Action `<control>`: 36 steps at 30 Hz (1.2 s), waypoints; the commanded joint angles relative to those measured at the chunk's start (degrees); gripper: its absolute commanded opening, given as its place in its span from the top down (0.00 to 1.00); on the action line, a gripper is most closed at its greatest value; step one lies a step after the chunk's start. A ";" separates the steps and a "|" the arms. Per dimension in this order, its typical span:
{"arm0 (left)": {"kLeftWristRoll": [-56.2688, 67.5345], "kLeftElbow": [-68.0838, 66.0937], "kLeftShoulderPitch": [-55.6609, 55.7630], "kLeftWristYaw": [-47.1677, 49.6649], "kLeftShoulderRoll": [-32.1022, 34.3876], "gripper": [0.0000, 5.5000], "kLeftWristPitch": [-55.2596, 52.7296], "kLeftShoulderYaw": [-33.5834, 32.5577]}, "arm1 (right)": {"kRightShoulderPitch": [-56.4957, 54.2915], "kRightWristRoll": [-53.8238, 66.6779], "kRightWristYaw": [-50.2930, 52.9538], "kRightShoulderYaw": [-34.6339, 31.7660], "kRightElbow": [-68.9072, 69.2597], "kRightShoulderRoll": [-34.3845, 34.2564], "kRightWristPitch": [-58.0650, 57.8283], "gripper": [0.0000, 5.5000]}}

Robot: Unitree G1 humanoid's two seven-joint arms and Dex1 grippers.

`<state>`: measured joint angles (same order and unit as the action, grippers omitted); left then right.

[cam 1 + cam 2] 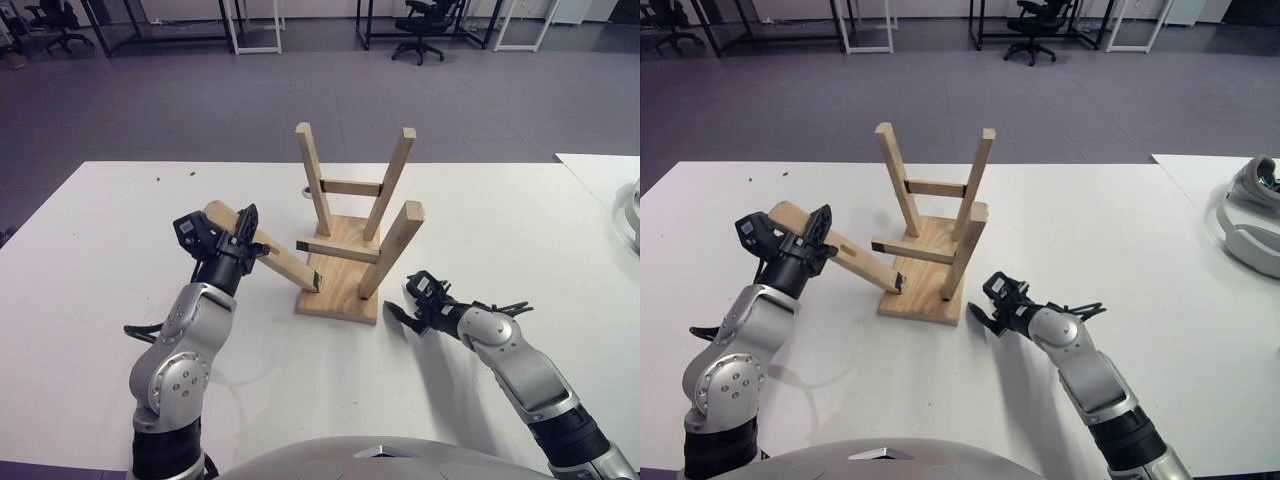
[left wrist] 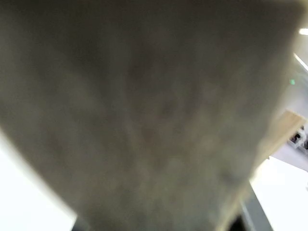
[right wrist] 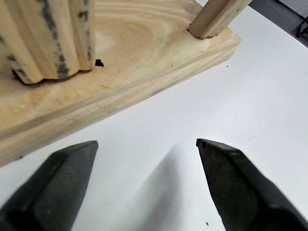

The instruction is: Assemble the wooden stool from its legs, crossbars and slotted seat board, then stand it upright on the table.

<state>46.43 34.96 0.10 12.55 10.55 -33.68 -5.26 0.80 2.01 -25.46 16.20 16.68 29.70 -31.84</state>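
Pale, swirl-grained wooden stool [image 1: 340,292] and loose leg [image 1: 283,260], dark-ended crossbars [image 1: 352,187], white table [image 1: 100,250], black fingers [image 3: 62,178]

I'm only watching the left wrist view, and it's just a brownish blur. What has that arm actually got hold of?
Observer: The left gripper is clamped on a loose leg, held at a slant with its lower end at the seat board.
Operator: Are any legs in already?
Observer: Yes, three legs stand in the board, pointing up, with two crossbars fitted.
Operator: And the other arm?
Observer: The right gripper is open, holding nothing, low over the table beside the board's edge.
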 commanded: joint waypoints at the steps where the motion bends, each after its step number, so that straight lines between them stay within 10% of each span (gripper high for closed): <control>1: -5.55 -3.76 3.44 -0.97 5.22 0.81 -7.54 3.53 | -0.74 -2.33 -0.17 1.25 -0.57 -0.05 0.41 0.30; 16: -19.06 -3.26 5.18 -1.95 8.31 0.81 -14.08 17.73 | -2.64 2.76 4.13 -10.21 10.05 -6.71 -3.42 0.30; 21: -25.36 -5.88 6.26 -6.08 10.24 0.61 -12.30 21.97 | -3.35 1.65 4.55 -8.51 9.51 -7.21 -3.91 0.30; 28: -18.99 -0.66 8.57 -9.60 0.76 0.39 -4.79 11.72 | -4.81 5.73 5.44 -12.43 11.54 -10.11 -4.09 0.30; 36: -0.90 13.35 9.98 -13.06 1.60 0.39 -7.85 0.49 | -18.01 19.77 9.60 -31.24 14.01 -11.99 -8.14 0.30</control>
<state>40.67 45.71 7.55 0.14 11.13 -40.56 -2.00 -14.06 19.74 -16.55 -12.86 30.02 16.98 -38.53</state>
